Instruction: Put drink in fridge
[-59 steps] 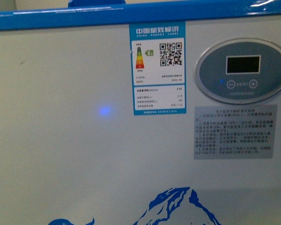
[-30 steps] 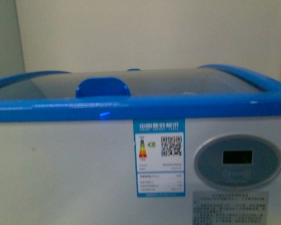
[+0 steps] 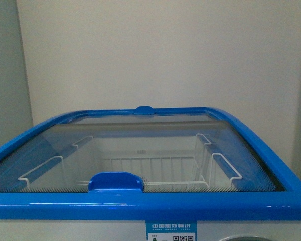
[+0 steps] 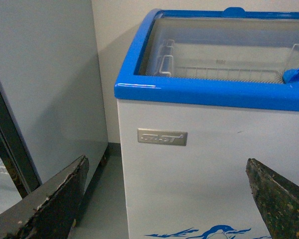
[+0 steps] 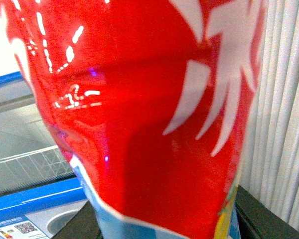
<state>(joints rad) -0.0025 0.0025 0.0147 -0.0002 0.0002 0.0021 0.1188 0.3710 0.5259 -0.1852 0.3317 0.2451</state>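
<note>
Lifted higher, the front camera now looks over the chest freezer (image 3: 50,208) and its closed glass lid (image 3: 155,143), with the blue handle (image 3: 115,182) at the freezer's near edge. Right gripper (image 5: 174,221) is clamped on the red drink (image 5: 139,99) near the freezer's front. The drink's glossy, dented wall looks thin and slippery, so it is best gripped gently around the body. Left gripper (image 4: 165,162) hangs spread and empty, facing the freezer's front.

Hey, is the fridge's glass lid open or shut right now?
Shut. The glass lid covers the whole opening inside the blue rim, and its handle sits against the front edge; no gap shows.
</note>
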